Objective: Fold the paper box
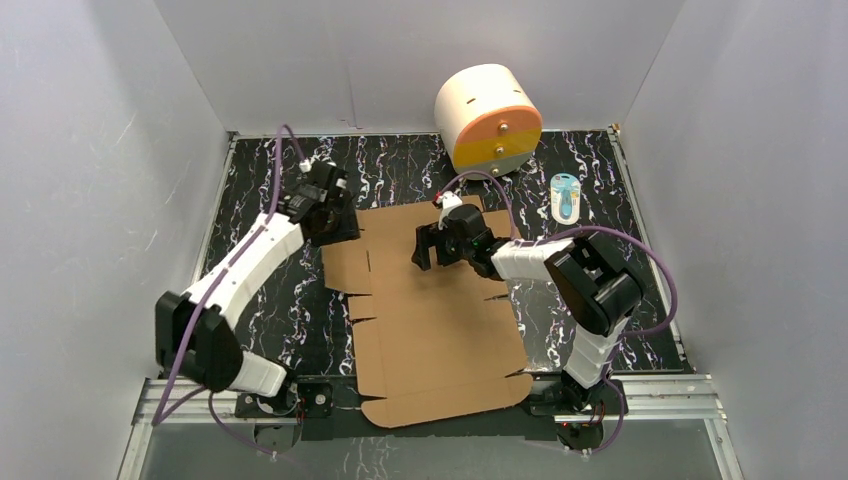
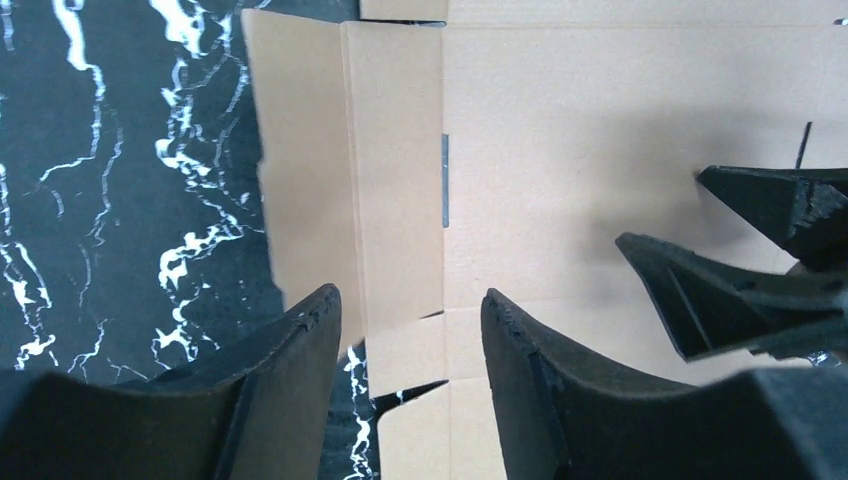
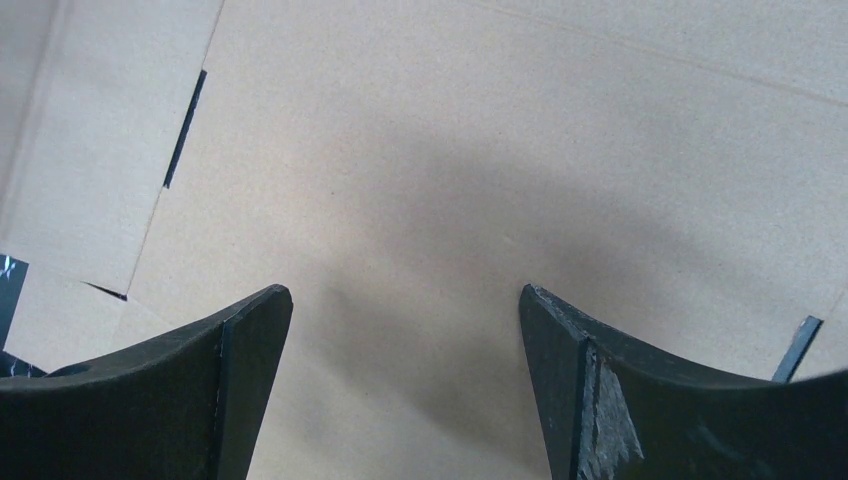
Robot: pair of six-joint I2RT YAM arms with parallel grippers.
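The paper box (image 1: pixel 440 340) is a flat brown die-cut cardboard sheet lying on the black marbled table, reaching from mid-table to the near edge. My left gripper (image 1: pixel 338 228) hovers over the sheet's far left side flap. In the left wrist view the left gripper (image 2: pixel 410 293) has its jaws apart with nothing between them, and the paper box flap (image 2: pixel 390 150) lies flat below. My right gripper (image 1: pixel 428 250) is over the sheet's far middle panel. The right gripper (image 3: pixel 404 290) stands open above bare paper box (image 3: pixel 450 150) cardboard.
A white cylinder with an orange-yellow face (image 1: pixel 488 118) stands at the back of the table. A small blue and white object (image 1: pixel 565 197) lies at the back right. White walls enclose the table on three sides. The right gripper's fingers (image 2: pixel 760 250) show in the left wrist view.
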